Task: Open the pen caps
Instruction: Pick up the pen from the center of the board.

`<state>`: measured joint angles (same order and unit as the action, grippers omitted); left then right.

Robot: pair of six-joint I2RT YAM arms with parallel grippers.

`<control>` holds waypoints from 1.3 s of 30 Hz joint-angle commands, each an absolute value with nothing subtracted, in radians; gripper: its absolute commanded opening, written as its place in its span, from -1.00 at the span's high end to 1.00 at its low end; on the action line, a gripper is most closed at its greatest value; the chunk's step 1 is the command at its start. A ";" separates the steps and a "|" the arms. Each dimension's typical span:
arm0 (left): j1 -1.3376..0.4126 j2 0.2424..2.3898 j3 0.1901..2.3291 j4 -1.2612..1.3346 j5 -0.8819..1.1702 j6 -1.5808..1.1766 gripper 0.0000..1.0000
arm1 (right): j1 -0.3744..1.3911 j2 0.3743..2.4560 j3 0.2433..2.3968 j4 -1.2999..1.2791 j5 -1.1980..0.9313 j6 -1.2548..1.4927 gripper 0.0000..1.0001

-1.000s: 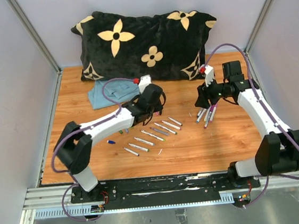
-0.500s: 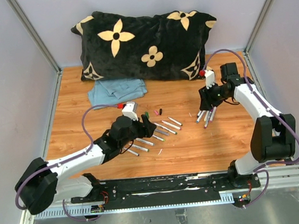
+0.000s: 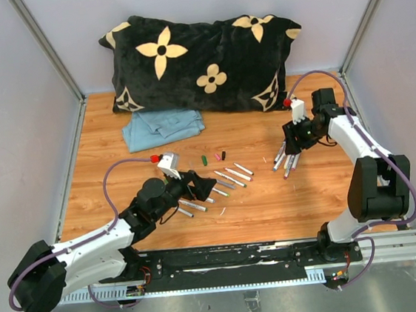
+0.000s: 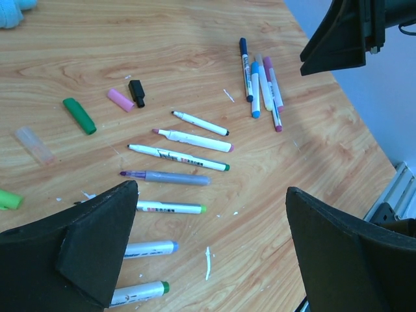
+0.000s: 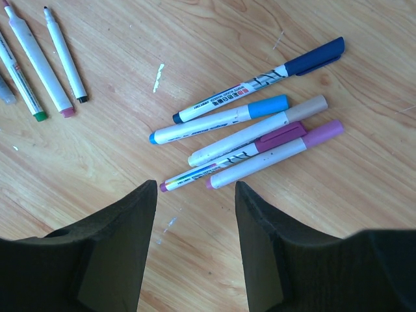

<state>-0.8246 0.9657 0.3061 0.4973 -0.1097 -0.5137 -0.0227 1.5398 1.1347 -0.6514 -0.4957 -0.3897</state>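
Loose pen caps lie on the wood: green [image 4: 79, 116], pink [image 4: 120, 100], black [image 4: 136, 93] and a clear one [image 4: 36, 144]; from above they show as a small group [image 3: 217, 157]. Below them is a row of uncapped pens [image 4: 179, 158] [image 3: 225, 180]. My left gripper [image 4: 209, 195] [image 3: 196, 188] hovers over the near end of that row, open wide and empty. A cluster of capped pens [image 5: 253, 130] [image 3: 286, 161] lies at the right, with dark blue [image 5: 315, 56], light blue [image 5: 270, 105] and purple [image 5: 279, 136] caps on. My right gripper [image 5: 195, 188] [image 3: 294, 145] hangs just over this cluster, open, holding nothing.
A black pillow with tan flowers [image 3: 202, 60] lies along the back of the table. A folded blue cloth [image 3: 162, 126] sits in front of it at the left. Metal frame posts and grey walls close in both sides.
My left arm has drawn back from the loose caps toward the near left, and its gripper has opened wide. The right gripper has shifted slightly to the right over the capped pens.
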 commanded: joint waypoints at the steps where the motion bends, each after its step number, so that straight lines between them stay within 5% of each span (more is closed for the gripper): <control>1: -0.816 0.960 0.295 0.560 -0.100 -0.508 -0.99 | -0.039 1.551 1.143 -0.670 -0.463 -0.385 -0.05; 39: -0.807 0.900 0.270 0.537 -0.122 -0.542 -0.99 | -0.041 1.689 1.149 -0.660 -0.394 -0.316 -0.04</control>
<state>-0.8192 0.9173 0.2787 0.5213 -0.1177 -0.5438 -0.0242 1.6630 1.1347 -0.6529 -0.4171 -0.3496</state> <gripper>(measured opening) 0.993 0.523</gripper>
